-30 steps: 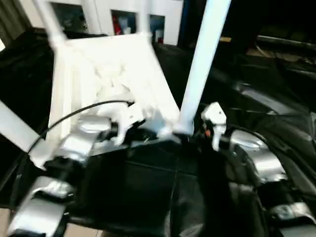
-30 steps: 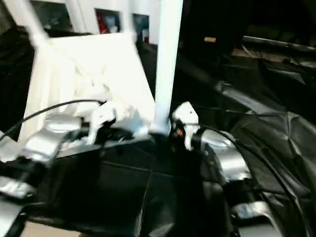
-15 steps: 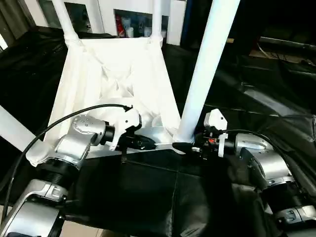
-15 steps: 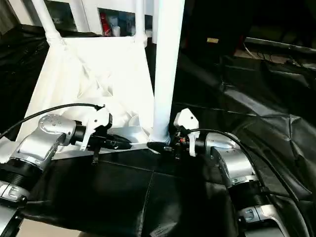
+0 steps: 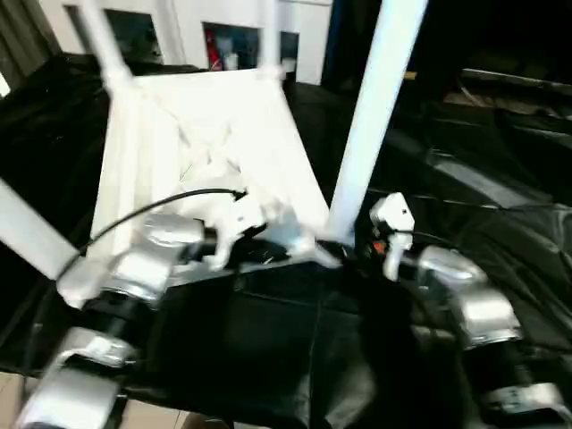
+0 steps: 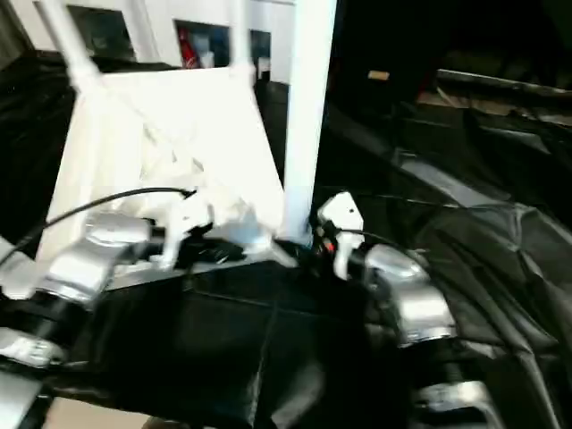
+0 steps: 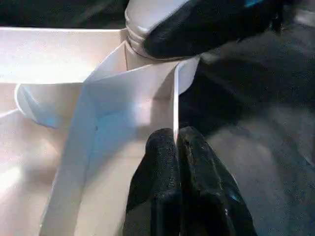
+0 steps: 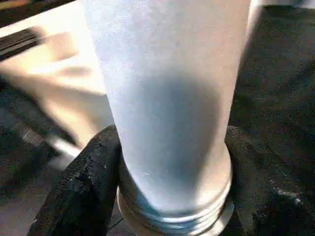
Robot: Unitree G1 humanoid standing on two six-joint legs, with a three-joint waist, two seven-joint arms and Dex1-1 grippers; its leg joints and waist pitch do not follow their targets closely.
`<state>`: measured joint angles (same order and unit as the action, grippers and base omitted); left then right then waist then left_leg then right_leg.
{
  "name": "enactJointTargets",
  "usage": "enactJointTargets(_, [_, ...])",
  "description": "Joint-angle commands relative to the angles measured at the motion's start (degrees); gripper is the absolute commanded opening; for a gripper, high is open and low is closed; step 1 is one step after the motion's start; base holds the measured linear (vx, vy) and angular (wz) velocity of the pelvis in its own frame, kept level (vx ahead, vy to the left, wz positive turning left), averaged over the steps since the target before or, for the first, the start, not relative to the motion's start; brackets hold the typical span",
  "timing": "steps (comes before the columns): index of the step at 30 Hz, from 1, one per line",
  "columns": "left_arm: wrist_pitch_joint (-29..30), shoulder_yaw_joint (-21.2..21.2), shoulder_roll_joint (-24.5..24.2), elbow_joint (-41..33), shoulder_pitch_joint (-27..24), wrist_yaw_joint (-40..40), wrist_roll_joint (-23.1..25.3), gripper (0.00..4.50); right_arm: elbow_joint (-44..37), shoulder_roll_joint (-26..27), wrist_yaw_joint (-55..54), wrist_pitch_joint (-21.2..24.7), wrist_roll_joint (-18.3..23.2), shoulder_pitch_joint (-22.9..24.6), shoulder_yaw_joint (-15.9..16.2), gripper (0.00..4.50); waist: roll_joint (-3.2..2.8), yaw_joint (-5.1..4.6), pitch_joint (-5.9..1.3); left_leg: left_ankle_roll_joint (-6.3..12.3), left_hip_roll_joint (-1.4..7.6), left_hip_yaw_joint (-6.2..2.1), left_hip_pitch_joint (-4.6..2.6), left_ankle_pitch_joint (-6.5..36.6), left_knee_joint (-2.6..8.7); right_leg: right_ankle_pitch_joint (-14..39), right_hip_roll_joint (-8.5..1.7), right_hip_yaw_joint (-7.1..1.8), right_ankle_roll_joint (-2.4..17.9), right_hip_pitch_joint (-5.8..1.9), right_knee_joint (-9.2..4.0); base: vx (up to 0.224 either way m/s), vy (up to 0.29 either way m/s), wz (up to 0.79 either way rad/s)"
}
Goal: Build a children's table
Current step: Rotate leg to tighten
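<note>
Tabletop (image 5: 192, 152) upside down on black worktop (image 5: 500, 179). Left gripper (image 7: 176, 147) fingers pinched closed on its rim; right gripper (image 8: 170, 196) fingers clasp leg (image 5: 371, 116) at near corner socket. Keep leg vertical, brace rim, twist home.

Head views smeared by motion blur; white tabletop (image 5: 206, 134) glares overexposed; black drape (image 5: 500, 197) stays dim.

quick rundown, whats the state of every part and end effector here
White plastic rectangular tabletop: upside down on the black-draped work table.
White tube legs: standing up from the corner sockets; near-right leg upright.
Left end effector: shut on the tabletop's thin rim.
Right end effector: fingers around the near-right leg's base.
</note>
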<state>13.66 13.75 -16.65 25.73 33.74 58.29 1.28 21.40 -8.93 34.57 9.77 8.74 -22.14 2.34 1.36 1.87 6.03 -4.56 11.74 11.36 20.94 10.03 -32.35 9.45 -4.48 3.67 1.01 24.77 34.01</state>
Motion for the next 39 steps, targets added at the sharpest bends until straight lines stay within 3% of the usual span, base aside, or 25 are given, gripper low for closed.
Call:
enactJointTargets(1, [3.6,0.6,5.3,-1.4,-0.8,-9.3,0.7,0.0,3.9,4.0,-7.6,3.5,-2.6,1.0,1.9,2.72,0.22,-0.05,-2.78,1.35,1.22,-0.98,-0.42,15.0,3.88,27.3,-3.34,-2.59,7.4,-2.77,-5.58,0.0,0.0,0.0])
enactJointTargets(4, [4.9,1.0,9.2,-1.8,-1.1,-14.6,1.9,0.0,5.5,6.8,-14.2,3.7,-4.1,0.2,1.4,2.72,0.21,-0.08,-2.83,1.93,1.03,-0.87,-0.38,14.7,3.82,26.4,-3.15,-2.66,6.7,-2.63,-5.71,0.0,0.0,0.0])
enactJointTargets(8, [4.5,2.1,12.1,-0.7,-0.8,-16.4,2.5,0.0,6.4,9.0,-16.4,2.1,-5.6,-0.5,2.9,2.72,0.28,-0.11,-2.95,2.71,0.82,-0.84,-0.18,14.6,3.78,25.8,-3.01,-2.64,5.9,-2.66,-5.75,0.0,0.0,0.0])
enactJointTargets(10, [4.6,2.2,12.2,-0.7,-0.6,-15.9,2.4,0.0,5.8,9.4,-15.5,1.6,-5.7,-0.4,3.6,3.42,0.18,-0.08,-3.02,3.26,0.78,-0.82,-0.08,14.4,3.78,25.2,-2.97,-2.65,5.5,-2.65,-5.74,0.0,0.0,0.0])
enactJointTargets(13, [5.3,2.1,11.6,-1.5,-0.7,-15.0,2.4,0.0,5.2,9.5,-15.0,2.2,-5.4,-0.4,3.2,3.51,0.05,-0.07,-3.08,3.51,0.86,-0.8,-0.05,13.8,3.83,23.7,-2.96,-2.66,5.9,-2.66,-5.6,0.0,0.0,0.0])
enactJointTargets(20, [3.7,1.6,6.8,-3.2,-2.0,-8.3,0.9,0.0,3.4,3.7,-4.4,0.1,-3.5,-1.3,5.0,3.51,0.25,-0.12,-3.08,4.23,0.98,-0.83,0.22,13.5,3.83,21.4,-3.06,-2.66,7.1,-2.93,-5.34,0.0,0.0,0.0])
enactJointTargets(23, [1.3,1.4,3.1,-3.0,-2.6,-1.6,-0.9,0.0,1.0,-0.8,5.4,-0.2,-1.1,-1.6,5.3,3.51,0.4,-0.24,-3.22,5.74,0.85,-0.62,0.42,11.5,3.53,17.8,-2.96,-2.72,8.5,-3.29,-5.0,0.0,0.0,0.0])
enactJointTargets(29, [0.3,1.7,-4.0,-3.6,-3.2,12.0,-4.4,0.0,-1.2,-8.0,19.3,0.8,2.2,-2.4,5.1,3.51,0.29,0.11,-3.38,6.3,1.25,-0.38,-0.14,9.2,3.34,14.4,-2.91,-2.76,11.1,-3.17,-4.39,0.0,0.0,0.0])
enactJointTargets(33, [2.5,2.5,-6.9,-4.4,-3.3,18.2,-6.2,0.0,-0.7,-10.3,23.9,0.5,2.6,-2.7,5.7,3.51,0.26,0.27,-3.51,7.12,1.55,-0.24,-0.52,7.5,3.22,7.7,-2.76,-2.83,14.5,-3.1,-3.29,0.0,0.0,0.0])
enactJointTargets(39, [1.9,2.6,-7.6,-3.6,-3.1,19.5,-6.9,0.0,-0.4,-11.4,27.4,0.6,3.1,-2.7,6.7,3.51,0.58,0.34,-3.36,6.54,1.53,-0.2,-0.34,8.0,3.15,7.9,-3.11,-2.95,14.8,-3.41,-3.29,0.0,0.0,0.0])
